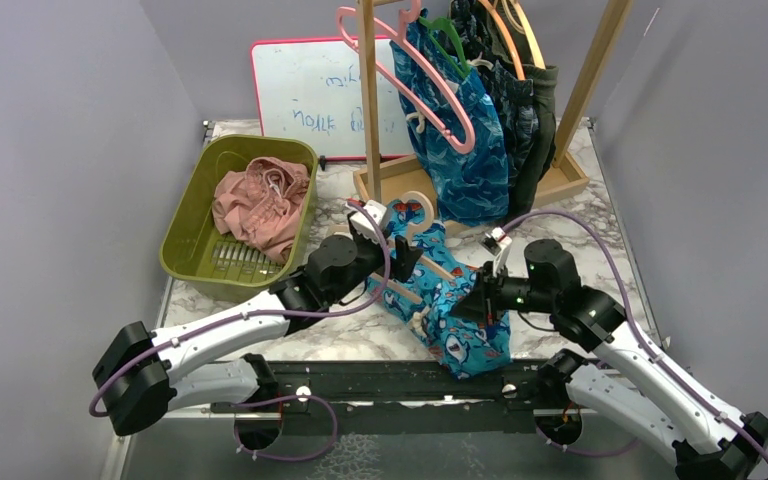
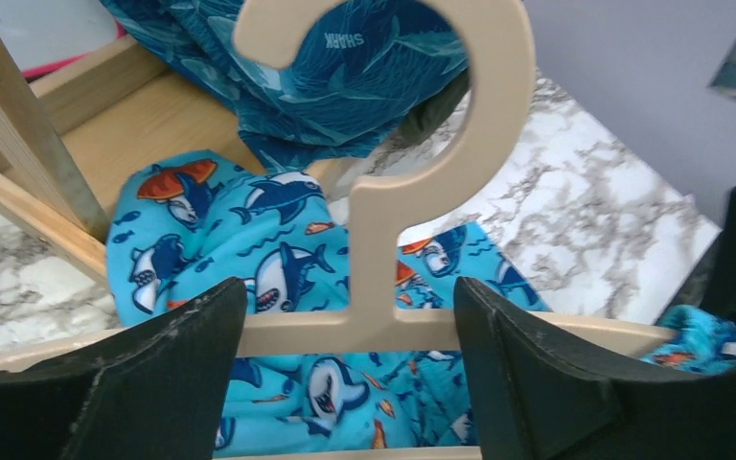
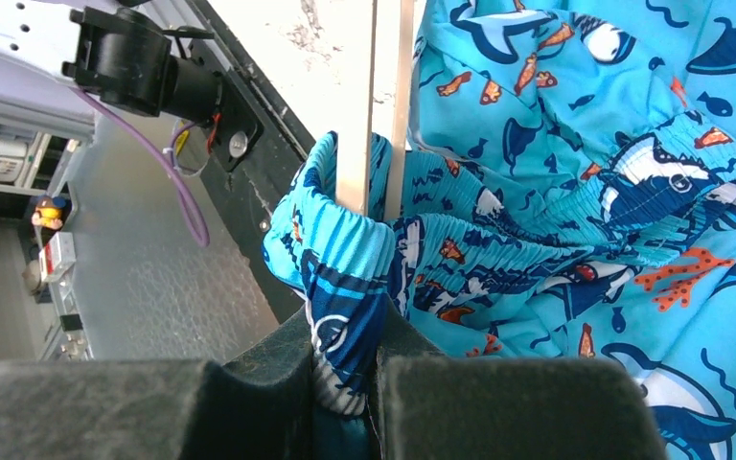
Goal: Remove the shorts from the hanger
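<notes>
The left arm reaches low from the near left corner toward the foot of the wooden rack (image 1: 367, 100), its forearm almost flat over the marble-patterned surface (image 1: 600, 200). The left gripper (image 1: 397, 250) stands wide, its matte black fingers (image 2: 153, 383) on either side of the neck of a pale wooden hanger (image 2: 374, 240). It is not closed on the hanger. The hanger lies in front of the rack, its smooth round hook pointing toward the rack's base. The right arm comes in from the near right corner, bent at the elbow. The right gripper (image 3: 345, 374) is narrow, pinching a bunched fold of elastic waistband. That waistband belongs to the shark-print shorts (image 1: 450, 300), soft bright blue cloth with white sharks and orange fish. They are crumpled under the hanger just in front of the rack. On the rack hang other blue shark-print shorts (image 1: 470, 150) on a pink hanger (image 1: 430, 90), with darker pairs (image 1: 520, 110) behind them. Left of the rack sits an olive plastic basket (image 1: 185, 235) with a slotted floor, holding rumpled dusty pink shorts (image 1: 260, 205).
</notes>
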`<action>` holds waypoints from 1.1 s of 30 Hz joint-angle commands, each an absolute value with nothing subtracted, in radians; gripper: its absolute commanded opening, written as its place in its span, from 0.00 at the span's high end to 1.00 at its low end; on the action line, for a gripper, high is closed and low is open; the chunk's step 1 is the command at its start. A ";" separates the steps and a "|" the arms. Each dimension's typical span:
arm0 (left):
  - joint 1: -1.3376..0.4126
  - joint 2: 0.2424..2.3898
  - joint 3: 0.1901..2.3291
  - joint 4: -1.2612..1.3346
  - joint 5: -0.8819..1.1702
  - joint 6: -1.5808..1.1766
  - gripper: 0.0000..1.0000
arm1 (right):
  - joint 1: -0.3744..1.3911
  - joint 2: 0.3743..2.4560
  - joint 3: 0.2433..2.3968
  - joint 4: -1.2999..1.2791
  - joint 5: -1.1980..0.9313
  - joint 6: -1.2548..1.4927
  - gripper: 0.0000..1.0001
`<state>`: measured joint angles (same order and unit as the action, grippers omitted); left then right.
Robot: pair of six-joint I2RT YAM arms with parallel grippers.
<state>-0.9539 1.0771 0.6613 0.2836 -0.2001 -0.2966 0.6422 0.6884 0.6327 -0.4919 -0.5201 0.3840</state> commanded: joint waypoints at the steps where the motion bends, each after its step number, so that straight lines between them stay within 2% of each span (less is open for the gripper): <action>1: -0.934 1.119 0.700 0.322 -0.145 -0.270 0.28 | 0.647 0.660 0.627 -0.438 -0.570 0.380 0.99; 4: -0.922 1.140 0.719 0.306 -0.090 -0.280 0.46 | 0.647 0.662 0.629 -0.438 -0.570 0.379 0.99; 6: -0.916 1.143 0.727 0.304 -0.067 -0.281 0.53 | 0.646 0.666 0.631 -0.441 -0.571 0.378 0.99; 11: -0.892 1.146 0.750 0.282 -0.030 -0.271 0.85 | 0.647 0.664 0.625 -0.443 -0.573 0.389 0.99; 14: -0.880 1.150 0.764 0.239 -0.039 -0.258 0.99 | 0.647 0.659 0.624 -0.450 -0.567 0.392 0.99; 18: -0.870 1.140 0.762 0.221 -0.074 -0.259 1.00 | 0.647 0.655 0.627 -0.458 -0.542 0.402 0.96; 20: -0.863 1.131 0.763 0.212 -0.090 -0.259 1.00 | 0.647 0.660 0.633 -0.467 -0.521 0.411 0.85; 23: -0.856 1.114 0.785 0.175 -0.144 -0.248 1.00 | 0.647 0.680 0.657 -0.504 -0.460 0.417 0.59; 26: -0.851 1.098 0.827 0.137 -0.182 -0.206 1.00 | 0.647 0.708 0.689 -0.564 -0.328 0.443 0.47; 30: -0.851 1.091 0.912 0.046 -0.232 -0.145 1.00 | 0.647 0.741 0.700 -0.598 -0.257 0.458 0.49; 33: -0.850 1.084 0.969 0.001 -0.250 -0.123 1.00 | 0.647 0.744 0.691 -0.590 -0.252 0.463 0.65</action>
<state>-0.8524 1.1301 0.8688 0.0547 -0.1699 -0.1902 0.6422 0.7414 0.6701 -0.5560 -0.3325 0.4450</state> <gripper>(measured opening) 0.210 0.415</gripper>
